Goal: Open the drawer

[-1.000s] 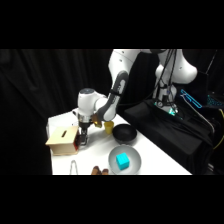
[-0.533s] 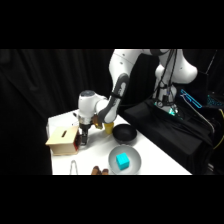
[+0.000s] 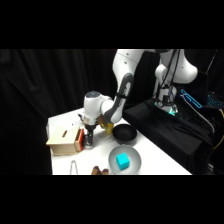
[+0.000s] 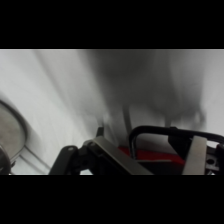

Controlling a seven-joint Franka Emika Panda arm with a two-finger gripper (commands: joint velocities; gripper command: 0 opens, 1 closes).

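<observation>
While the hand (image 3: 89,142) hangs low, the drawer (image 3: 79,140) just beside it; finger spread unclear

We see the drawer (image 3: 78,139) as a reddish-orange front panel on the right end of a light tan wooden box (image 3: 62,140), near the table's (image 3: 155,160) left edge. Whether it's pulled out, we can't tell. In the wrist view, red face (image 4: 150,154) close below, with loop handle (image 4: 160,131) in front.

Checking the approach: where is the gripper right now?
In the side view, the gripper hangs at the reddish drawer front of the wooden box, left of the black bowl.
</observation>
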